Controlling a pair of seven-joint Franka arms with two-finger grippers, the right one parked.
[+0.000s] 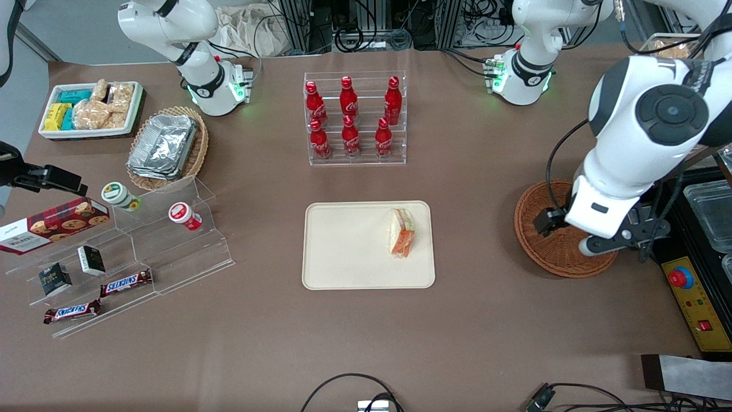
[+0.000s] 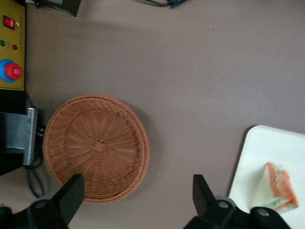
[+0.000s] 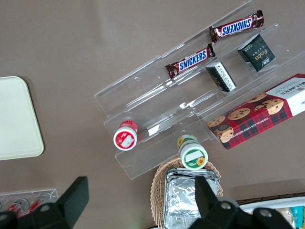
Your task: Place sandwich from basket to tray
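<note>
The sandwich (image 1: 402, 233) lies on the tray (image 1: 343, 252) (at the end nearest the basket (image 1: 549, 254)). The gripper (image 2: 136, 202) hovers above the basket, spread wide and holding nothing.

The tray (image 1: 354, 269) sits at the centre of the front view, the sandwich (image 1: 402, 232) on its right part. The basket (image 1: 549, 252) lies at the right, well apart from the tray. The gripper (image 2: 136, 200) hangs above the basket, fingers spread.
</note>
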